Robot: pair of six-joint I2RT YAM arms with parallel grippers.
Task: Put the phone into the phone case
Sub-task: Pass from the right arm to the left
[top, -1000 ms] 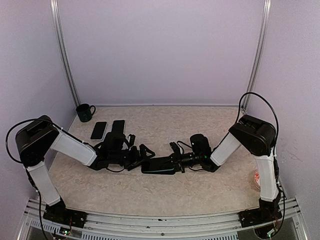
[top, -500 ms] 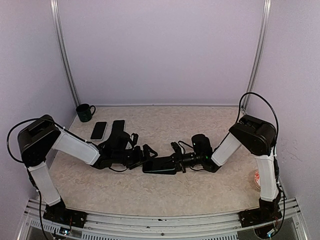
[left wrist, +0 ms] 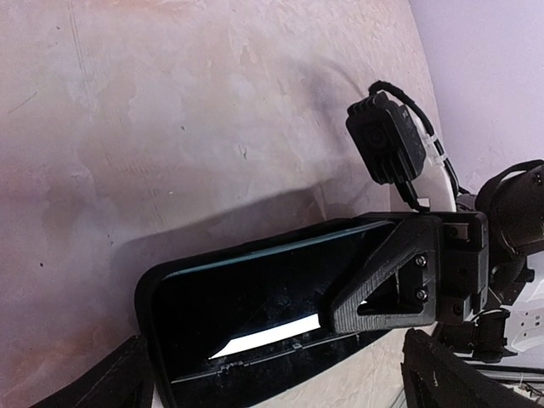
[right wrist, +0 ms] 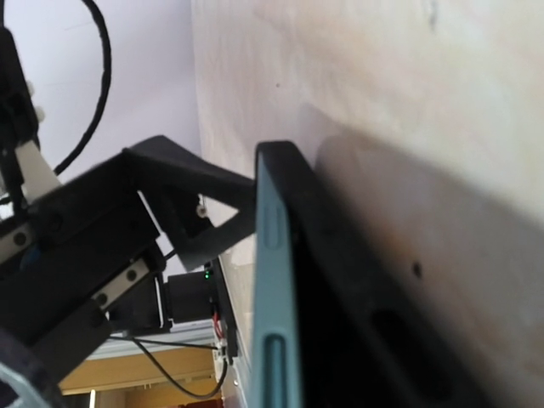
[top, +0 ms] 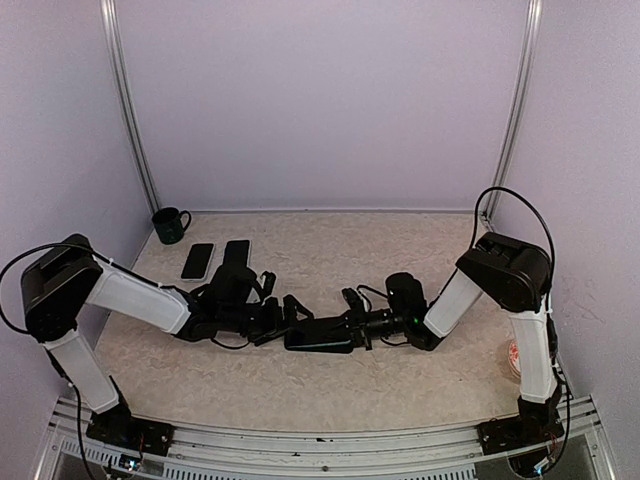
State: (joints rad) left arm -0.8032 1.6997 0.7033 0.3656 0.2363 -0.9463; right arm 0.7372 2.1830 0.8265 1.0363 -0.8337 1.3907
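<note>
Phone (top: 318, 335) is held just above the worktop (top: 420, 255), directly between the two end effectors, one short end toward each. The right end effector (top: 352, 328) is closed tight on the end nearest it. In the left wrist view one of its fingers (left wrist: 382, 280) slants across the glossy screen. The right wrist view shows the teal side edge of the phone next to the left end effector's finger, with a black shell lying against the phone on the other side. The black rim of the phone case (left wrist: 147, 293) curves around the phone's end closest to the left end effector. Whether the phone is seated all the way into the case cannot be told from these views. The left end effector (top: 287, 320) holds nothing, and its fingers are spread as wide as they go. It sits low over the worktop just short of the phone's free end, with one finger out to each side of that end. Whether either finger touches the case rim cannot be told. Behind the left end effector's wrist, well away from its fingertips, two flat dark handsets (top: 215, 257) lie side by side on the worktop. A dark mug (top: 170, 225) stands farther back, beyond them, near the rear wall.
</note>
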